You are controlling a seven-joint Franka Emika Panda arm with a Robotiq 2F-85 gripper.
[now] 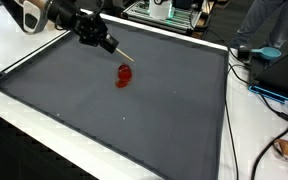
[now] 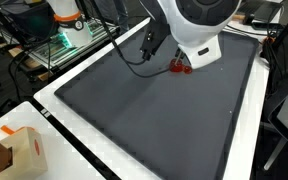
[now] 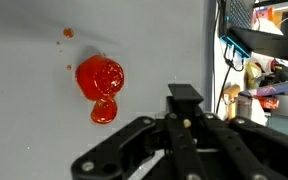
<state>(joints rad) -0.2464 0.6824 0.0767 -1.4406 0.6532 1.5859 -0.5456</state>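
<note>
The gripper [image 3: 184, 97] fills the bottom of the wrist view, its black fingers drawn together at the tip. In an exterior view a thin pale stick [image 1: 124, 53] juts from them. Just beyond, on the grey mat [image 3: 24, 130], lies one red blob [image 3: 99, 77]. One smaller red patch [image 3: 102, 112] touches it, and three tiny specks [image 3: 68, 33] lie near. The white arm [image 2: 199, 25] partly hides the blob. One cardboard box [image 2: 19, 150] sits off the mat.
</note>
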